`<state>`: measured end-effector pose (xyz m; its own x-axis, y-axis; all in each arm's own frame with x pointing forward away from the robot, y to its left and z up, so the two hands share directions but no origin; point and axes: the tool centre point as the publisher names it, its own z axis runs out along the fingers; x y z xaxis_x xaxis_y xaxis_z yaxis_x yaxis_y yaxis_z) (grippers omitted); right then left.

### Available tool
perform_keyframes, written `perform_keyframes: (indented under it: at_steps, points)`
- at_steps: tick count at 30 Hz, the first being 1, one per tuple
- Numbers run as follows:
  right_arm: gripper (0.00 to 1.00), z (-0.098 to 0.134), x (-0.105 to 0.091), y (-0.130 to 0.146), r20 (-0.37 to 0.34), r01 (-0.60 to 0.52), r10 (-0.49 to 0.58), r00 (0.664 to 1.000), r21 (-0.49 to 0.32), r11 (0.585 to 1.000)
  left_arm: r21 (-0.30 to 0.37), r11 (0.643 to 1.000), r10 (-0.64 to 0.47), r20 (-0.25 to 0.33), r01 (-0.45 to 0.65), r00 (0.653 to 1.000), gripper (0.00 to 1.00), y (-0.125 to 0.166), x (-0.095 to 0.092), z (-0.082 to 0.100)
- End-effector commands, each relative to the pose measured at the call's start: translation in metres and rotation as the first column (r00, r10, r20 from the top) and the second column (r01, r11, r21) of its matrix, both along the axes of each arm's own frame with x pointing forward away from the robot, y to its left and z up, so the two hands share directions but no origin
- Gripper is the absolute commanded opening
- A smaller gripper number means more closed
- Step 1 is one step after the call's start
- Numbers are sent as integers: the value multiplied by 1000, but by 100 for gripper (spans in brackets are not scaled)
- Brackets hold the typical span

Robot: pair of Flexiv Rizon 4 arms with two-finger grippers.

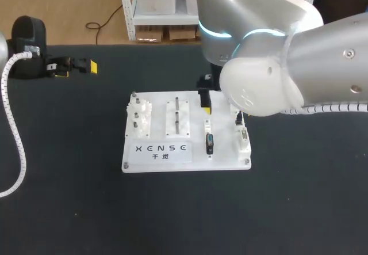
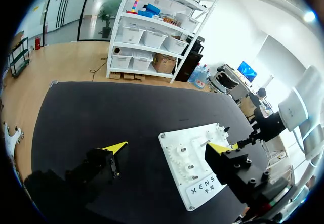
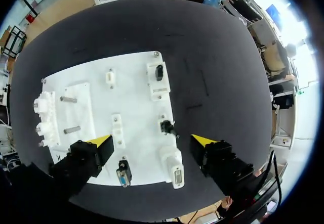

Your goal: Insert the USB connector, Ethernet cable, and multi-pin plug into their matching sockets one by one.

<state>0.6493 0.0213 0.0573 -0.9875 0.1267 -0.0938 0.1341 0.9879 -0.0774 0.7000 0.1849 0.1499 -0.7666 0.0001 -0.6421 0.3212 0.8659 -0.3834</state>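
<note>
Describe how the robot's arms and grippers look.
The right arm has bulky rounded silver-grey links with a glowing cyan ring at a joint. White spiral-wrapped cables run along both arms. The left gripper and right gripper are black and blocky, with yellow wedge-shaped fingertips.
</note>
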Motion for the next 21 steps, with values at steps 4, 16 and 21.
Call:
perform_keyframes:
  at_steps: [4,16,21]
  points:
    - [100,2,-29,20,35,-49,49,998,4,999,0,1000,0,0,0,1000,100,0,0,0]
    - [100,-20,-48,38,-18,-103,105,994,64,993,0,1000,0,0,0,1000,100,0,0,0]
    - [100,-32,-54,42,-44,-128,132,990,95,987,0,1000,0,0,0,1000,100,0,0,0]
